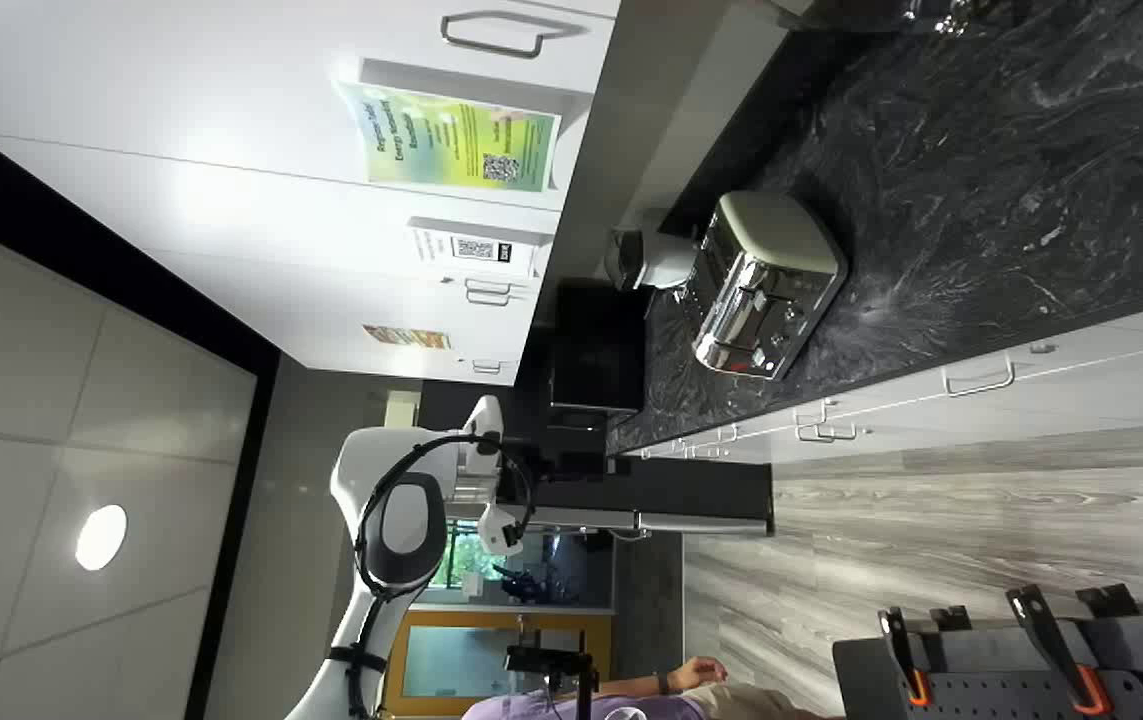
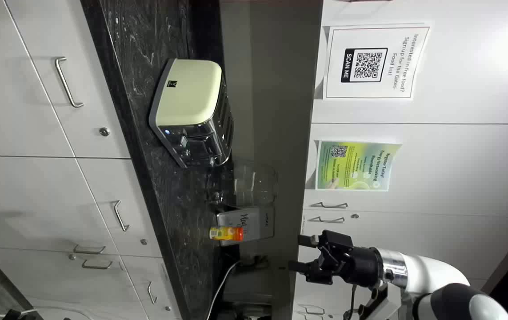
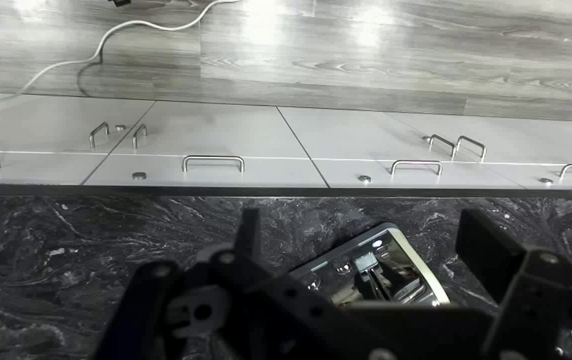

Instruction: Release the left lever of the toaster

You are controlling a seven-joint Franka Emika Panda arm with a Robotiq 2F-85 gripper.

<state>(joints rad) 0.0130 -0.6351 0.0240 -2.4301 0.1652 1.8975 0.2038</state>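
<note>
Toaster (image 1: 771, 285) on the dark countertop (image 3: 90, 240): right of centre, upper half, in an exterior view; lower right of centre in the wrist view, part hidden there by the gripper (image 2: 295, 253). Left lever (image 3: 366, 261) taken to be the pale block nearer the cream side panel (image 2: 189, 93); it looks to sit at the base end of its slot (image 3: 377, 285), a blue-white light (image 3: 377, 243) lit just beside, so probably pressed down, release not yet done. Control knobs (image 3: 343, 268) close by. Clear container (image 2: 256, 184) just off the toaster's lower right in an exterior view, near the likely path; swing wide of it. Gripper at lower right there, well apart from the toaster, its fingers (image 3: 486, 252) spread, nothing between them. Best approach, I judge: narrow the jaws first so the spare finger misses the knobs, come in square to the lever, set one fingertip beneath it, lift straight along the slot. Little inward push: the body may slide. A spring kick is likely.
</note>
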